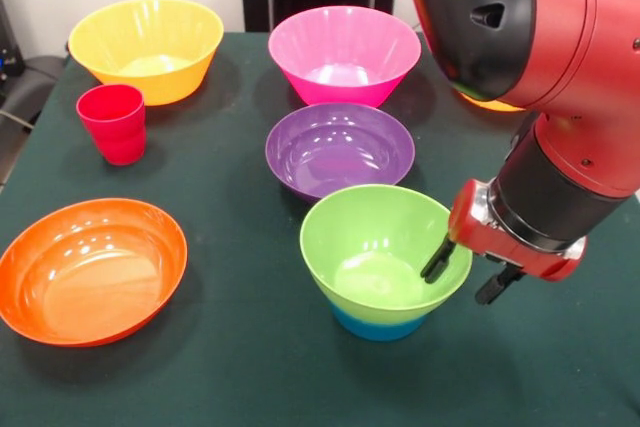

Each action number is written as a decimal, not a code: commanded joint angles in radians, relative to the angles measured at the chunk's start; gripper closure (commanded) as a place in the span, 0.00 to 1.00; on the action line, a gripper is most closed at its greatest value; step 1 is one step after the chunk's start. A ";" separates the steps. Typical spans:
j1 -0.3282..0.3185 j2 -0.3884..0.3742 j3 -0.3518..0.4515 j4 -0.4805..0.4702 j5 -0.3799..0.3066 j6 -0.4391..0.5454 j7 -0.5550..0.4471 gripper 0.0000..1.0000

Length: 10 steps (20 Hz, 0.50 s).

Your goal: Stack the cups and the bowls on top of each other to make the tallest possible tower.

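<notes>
While gripper fingers straddle rim of glossy lime green plastic bowl nested on small blue bowl, spread, not yet pinching: off-centre lift could tip stack.

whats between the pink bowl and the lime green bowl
The purple bowl sits between the pink bowl and the lime green bowl, as the front view shows.

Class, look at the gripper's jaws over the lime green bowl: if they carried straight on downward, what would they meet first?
Probably the lime green bowl's right rim or inner wall; the gripper straddles it, though depth is unclear.
</notes>
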<state>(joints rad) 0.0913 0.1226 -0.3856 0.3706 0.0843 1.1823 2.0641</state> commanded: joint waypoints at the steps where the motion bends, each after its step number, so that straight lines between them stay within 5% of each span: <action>1: 0.017 -0.003 0.066 0.119 -0.011 -0.054 0.113 0.00; 10: 0.011 -0.011 0.061 0.078 0.001 -0.015 0.094 0.00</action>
<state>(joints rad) 0.0930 0.1228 -0.3856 0.3807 0.0857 1.1722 2.0641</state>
